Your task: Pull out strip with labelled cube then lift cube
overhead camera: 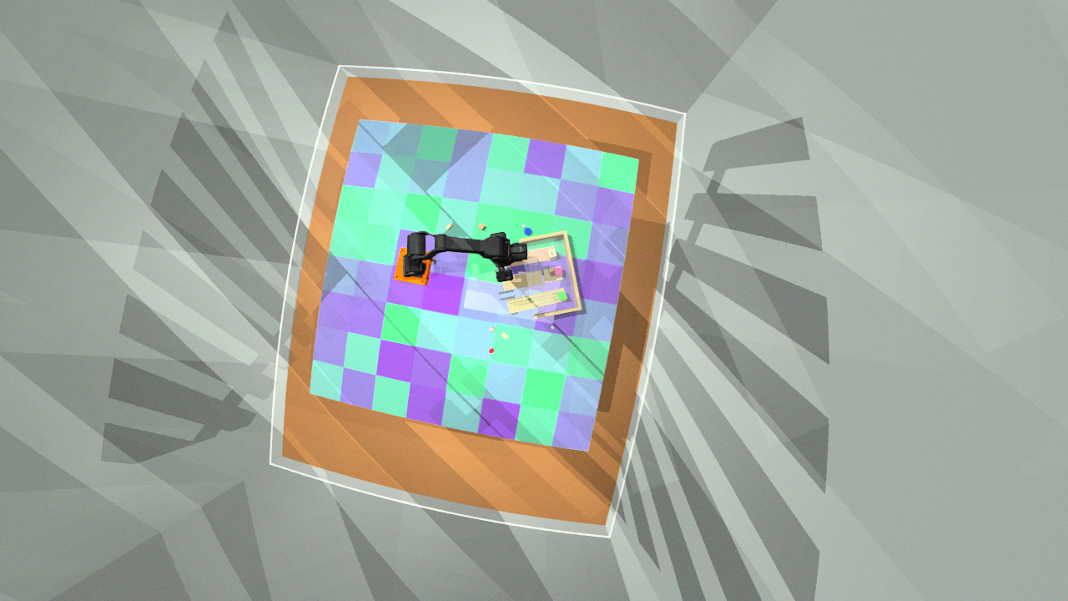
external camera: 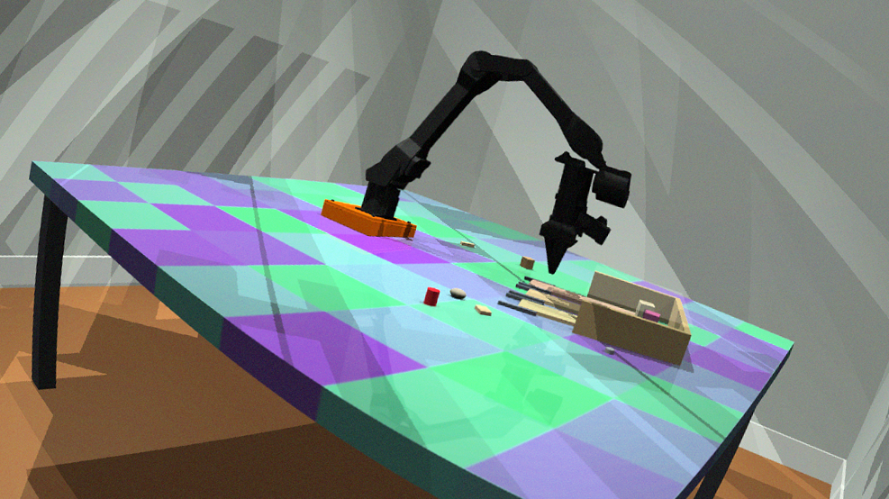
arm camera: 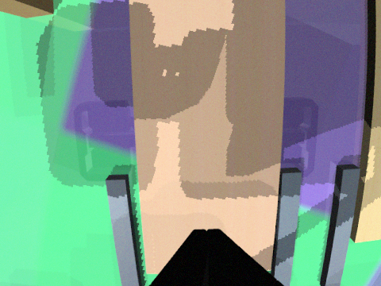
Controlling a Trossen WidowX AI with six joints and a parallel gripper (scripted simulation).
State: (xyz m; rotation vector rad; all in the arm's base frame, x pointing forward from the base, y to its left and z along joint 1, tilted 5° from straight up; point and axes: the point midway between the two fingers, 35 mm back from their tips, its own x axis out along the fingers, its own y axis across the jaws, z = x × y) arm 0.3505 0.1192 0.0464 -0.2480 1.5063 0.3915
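Observation:
The pinkish strip (overhead camera: 542, 256) (external camera: 554, 289) (arm camera: 167, 206) runs into the box, with the pale labelled cube (overhead camera: 551, 254) (external camera: 644, 308) at its far end. In the wrist view the visible length looks unbroken; the arm hides part of it from above. The middle strip (overhead camera: 528, 280) (arm camera: 369, 222) has a pink cube (overhead camera: 558, 271) (external camera: 651, 315) at its far end; any gap is hard to make out. The green-lined strip (overhead camera: 531, 302) has a green cube (overhead camera: 562, 296). My gripper (external camera: 551, 272) (arm camera: 205, 241) is shut and empty, pointing down above the pinkish strip's near end.
The box wall (overhead camera: 571, 254) (external camera: 622, 332) surrounds the strips' far ends. Dark bars (arm camera: 119, 210) (arm camera: 290, 214) flank the pinkish strip. A red cylinder (overhead camera: 491, 351) (external camera: 431, 296), a blue object (overhead camera: 527, 231) and a brown block (overhead camera: 481, 226) (external camera: 527, 262) lie outside the box.

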